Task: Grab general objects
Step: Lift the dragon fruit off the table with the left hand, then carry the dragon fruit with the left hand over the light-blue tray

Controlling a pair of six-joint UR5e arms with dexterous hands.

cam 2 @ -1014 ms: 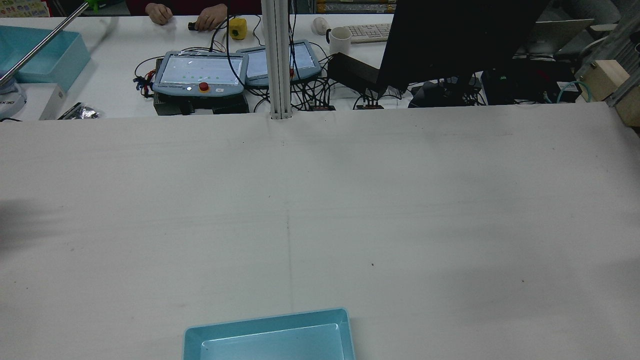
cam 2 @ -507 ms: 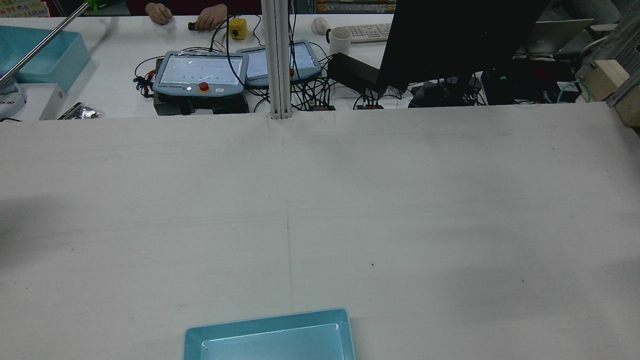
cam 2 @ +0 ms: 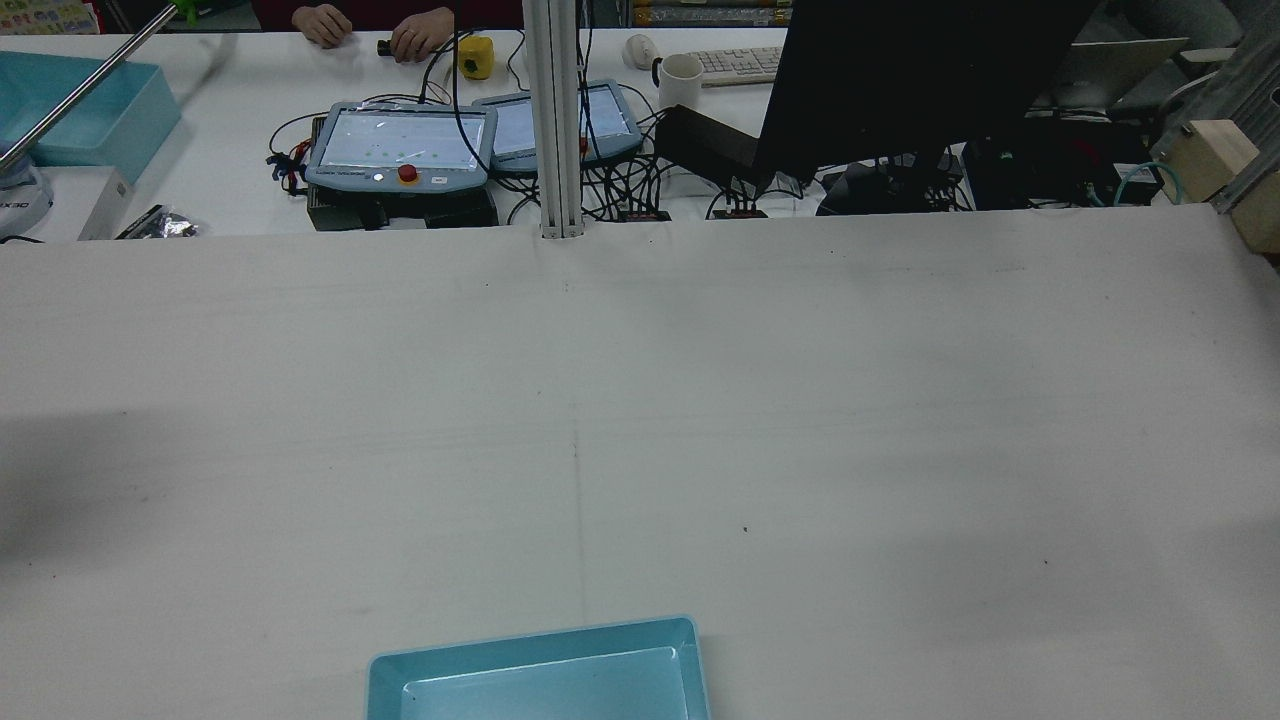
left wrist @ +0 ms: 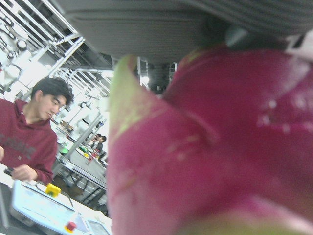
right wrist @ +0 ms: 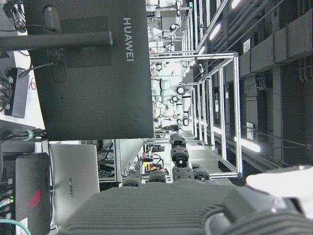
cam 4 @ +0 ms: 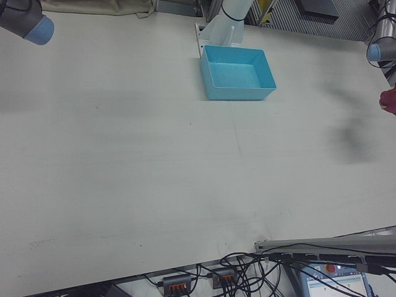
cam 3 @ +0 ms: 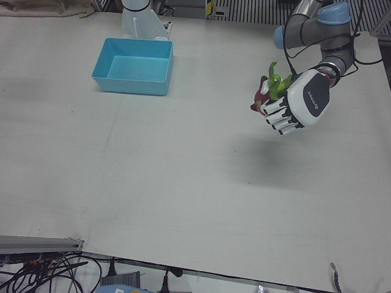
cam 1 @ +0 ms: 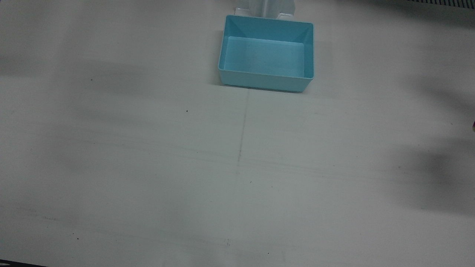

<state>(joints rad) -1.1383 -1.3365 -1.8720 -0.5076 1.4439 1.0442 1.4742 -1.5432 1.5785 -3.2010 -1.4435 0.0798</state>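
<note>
A magenta dragon fruit (cam 3: 267, 93) with green leaf tips is held in my left hand (cam 3: 299, 105), which is shut on it, well above the table's right part in the left-front view. The fruit (left wrist: 210, 147) fills the left hand view, and its red edge (cam 4: 389, 99) shows at the right border of the right-front view. My right hand (right wrist: 176, 196) appears only in its own view, fingers (right wrist: 179, 156) spread and holding nothing. Its arm's elbow (cam 4: 28, 18) is at the top left of the right-front view.
A light blue bin (cam 3: 131, 85) with nothing in it stands near the pedestals, also seen as bin (cam 1: 259, 82) and bin (cam 2: 530, 645). Beyond the far table edge are teach pendants (cam 2: 400, 148), a post (cam 2: 556, 120), a black monitor (cam 2: 900, 70) and a person's hands (cam 2: 420, 35).
Neither hand shows in the rear view. The shadow at its left edge has spread wider and lower. The person's hands on the far desk shifted slightly.
</note>
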